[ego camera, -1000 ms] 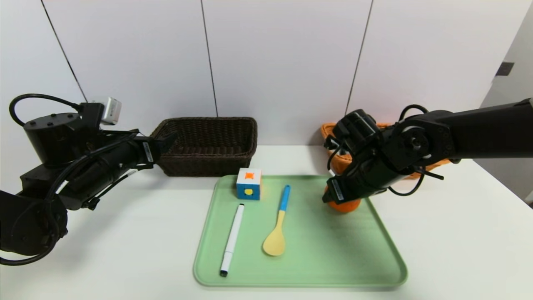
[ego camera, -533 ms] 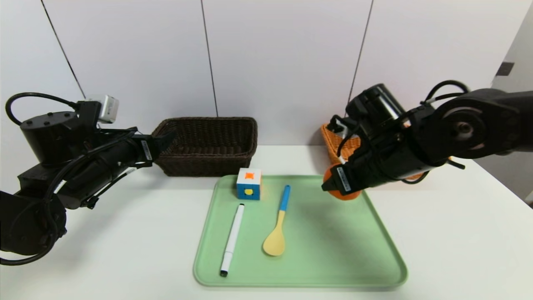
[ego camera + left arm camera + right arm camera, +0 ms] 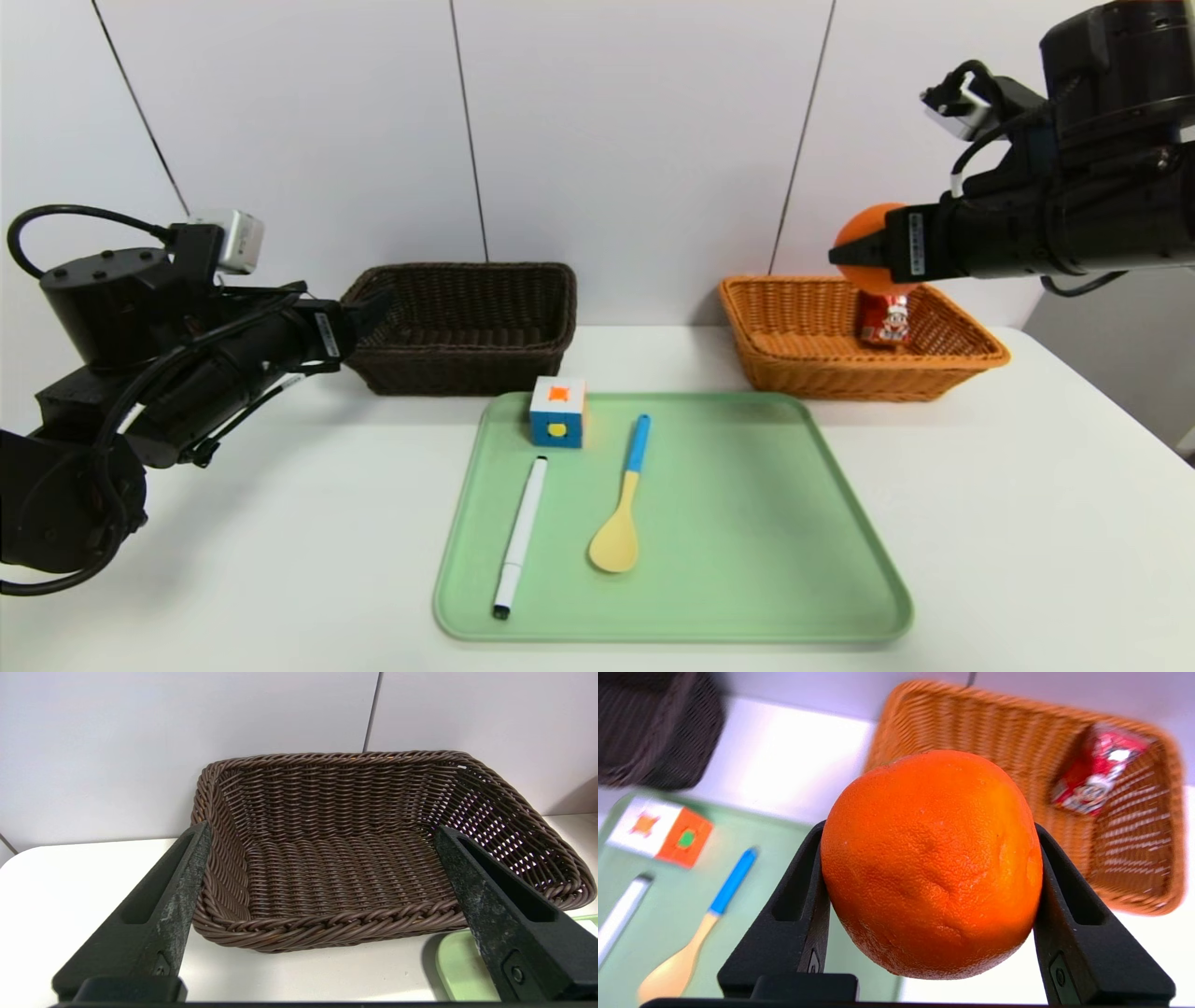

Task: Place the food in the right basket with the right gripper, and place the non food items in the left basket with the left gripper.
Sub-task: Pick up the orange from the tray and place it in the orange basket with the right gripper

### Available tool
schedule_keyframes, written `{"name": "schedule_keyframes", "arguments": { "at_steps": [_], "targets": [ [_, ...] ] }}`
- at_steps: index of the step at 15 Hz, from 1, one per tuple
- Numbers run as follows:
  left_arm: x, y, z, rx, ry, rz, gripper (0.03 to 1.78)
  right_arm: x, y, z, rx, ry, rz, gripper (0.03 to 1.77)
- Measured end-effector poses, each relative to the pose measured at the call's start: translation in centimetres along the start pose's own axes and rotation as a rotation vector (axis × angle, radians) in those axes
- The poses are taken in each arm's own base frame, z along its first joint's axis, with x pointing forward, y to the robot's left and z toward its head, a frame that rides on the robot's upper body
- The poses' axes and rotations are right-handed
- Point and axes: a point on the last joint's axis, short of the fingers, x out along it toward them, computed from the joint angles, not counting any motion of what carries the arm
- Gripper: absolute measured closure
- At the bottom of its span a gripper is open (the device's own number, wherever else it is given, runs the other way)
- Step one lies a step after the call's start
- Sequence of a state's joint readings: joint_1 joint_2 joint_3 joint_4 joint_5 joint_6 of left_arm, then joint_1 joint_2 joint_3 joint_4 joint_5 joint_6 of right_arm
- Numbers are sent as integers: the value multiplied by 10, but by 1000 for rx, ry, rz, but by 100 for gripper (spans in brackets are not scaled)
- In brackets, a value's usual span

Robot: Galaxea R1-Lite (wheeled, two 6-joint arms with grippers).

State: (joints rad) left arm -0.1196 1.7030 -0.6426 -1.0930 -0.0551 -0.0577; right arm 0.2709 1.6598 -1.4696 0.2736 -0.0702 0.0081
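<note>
Right tool (image 3: 854, 254) clamps orange fruit (image 3: 864, 245) above right basket (image 3: 803, 359); left tool (image 3: 378, 308) gapes wide.

Bright even light, soft shadows, right wrist background blurred

A white table (image 3: 1027, 523) is occupied by a pale green plastic tray (image 3: 747, 579), a dark brown wicker basket (image 3: 467, 359) and an orange-tan wicker basket (image 3: 803, 364).

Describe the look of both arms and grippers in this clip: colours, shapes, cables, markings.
Both arms are black with thick cylindrical joints. The left gripper has two tapering black fingers, scuffed on their inner faces, a white label behind them, a small grey-white camera box on the wrist and looping black cables. The right gripper matches it: tapering black fingers, a white label, a pale camera box and a black cable.
</note>
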Motion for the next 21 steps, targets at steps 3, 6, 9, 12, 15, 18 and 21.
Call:
{"name": "schedule_keyframes", "arguments": {
  "at_steps": [3, 6, 9, 12, 15, 18, 21],
  "targets": [
    [0, 0, 0, 0, -1, 0, 12, 29, -17, 2, 19, 20, -32, 64],
    [1, 0, 0, -1, 0, 1, 12, 59, -25, 9, 27, 33, -56, 64],
    [0, 0, 0, -2, 0, 0, 12, 91, -35, -1, 38, 100, -81, 64],
    [1, 0, 1, -1, -4, 1, 12, 115, -44, -14, 43, 156, -114, 64],
    [0, 0, 1, 1, -5, 1, 12, 138, -51, -26, 49, 215, -138, 64],
    [0, 0, 1, -1, -3, 2, 12, 156, -53, -34, 48, 246, -146, 64],
    [-1, 0, 1, -1, -6, 1, 12, 167, -53, -41, 53, 266, -149, 65]
  ]
}}
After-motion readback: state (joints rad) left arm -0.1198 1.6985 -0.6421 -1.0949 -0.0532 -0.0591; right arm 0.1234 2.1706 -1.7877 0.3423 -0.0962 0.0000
